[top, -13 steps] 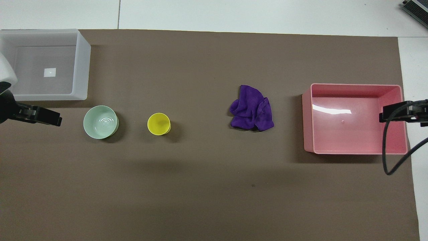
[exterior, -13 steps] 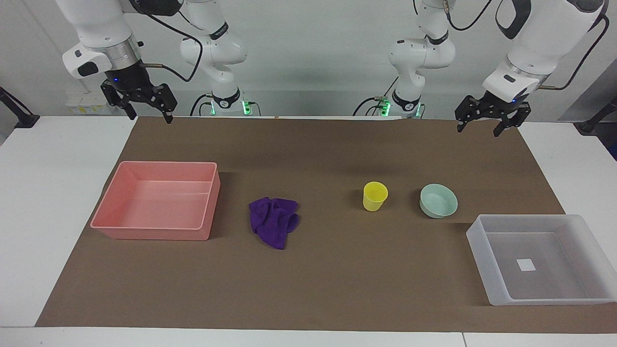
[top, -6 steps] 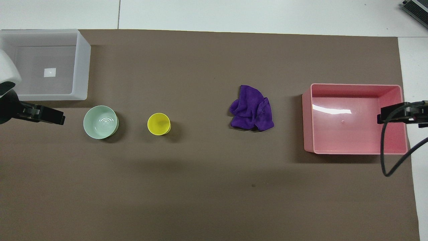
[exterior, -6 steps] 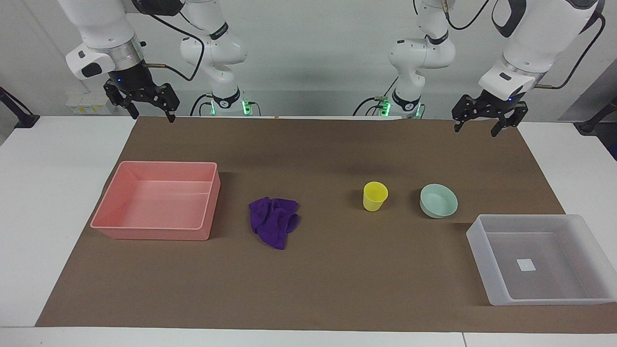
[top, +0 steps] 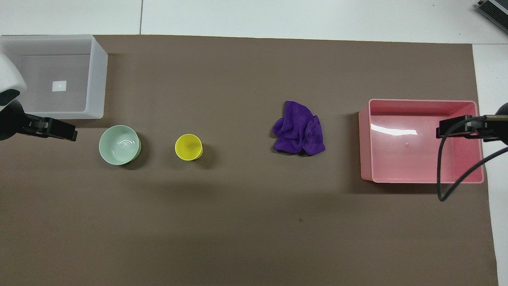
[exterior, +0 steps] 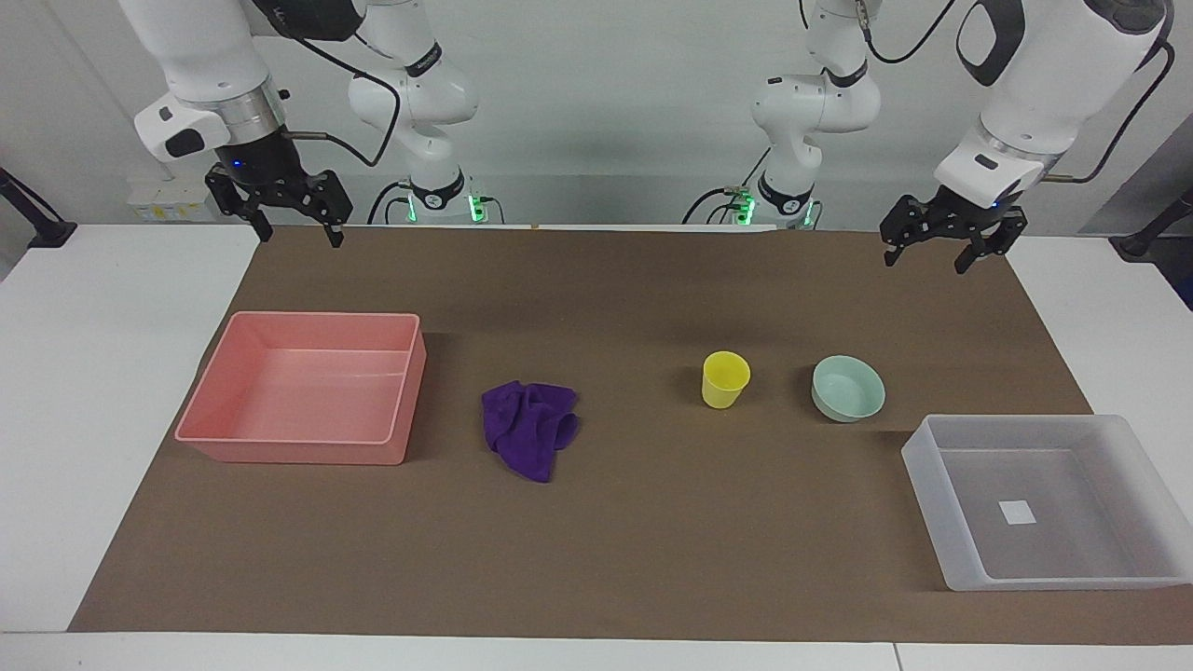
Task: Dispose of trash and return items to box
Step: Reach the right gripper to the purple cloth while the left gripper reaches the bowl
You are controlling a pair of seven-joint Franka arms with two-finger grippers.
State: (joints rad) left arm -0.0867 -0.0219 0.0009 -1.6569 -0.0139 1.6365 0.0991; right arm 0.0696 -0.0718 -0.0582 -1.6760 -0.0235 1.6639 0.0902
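Trash first, operator: you will find the purple cloth (exterior: 529, 441) crumpled on the brown mat (exterior: 634, 550), untouched, near the middle of the table, with no finger anywhere near it. Your left gripper (exterior: 939, 248) stands with its fingers spread wide and holding nothing; it hangs in the air beside the bowl, at the left arm's end of the table. Your right gripper (exterior: 297, 220) likewise shows its fingers spread wide and empty, raised over the pink bin at the right arm's end. In the overhead view only a dark part of each shows, the left gripper (top: 59, 130) just beside the bowl and the right gripper (top: 456, 129) overlapping the pink bin. Moving outward from the left gripper, you have the mint-green bowl (exterior: 847, 389) upright on the mat, well apart from the fingers, and the yellow cup (exterior: 725, 378) upright beside it, toward the cloth; the two do not touch. The box (exterior: 932, 489), translucent and whitish-grey with a white square sticker (exterior: 1017, 512) on its floor, sits at the left arm's end, farther from the robots than the bowl and close to it; it holds nothing but the sticker. Below the right gripper, the pink bin (exterior: 200, 410) rests on the mat at the right arm's end, beside the cloth but apart from it, nothing inside.
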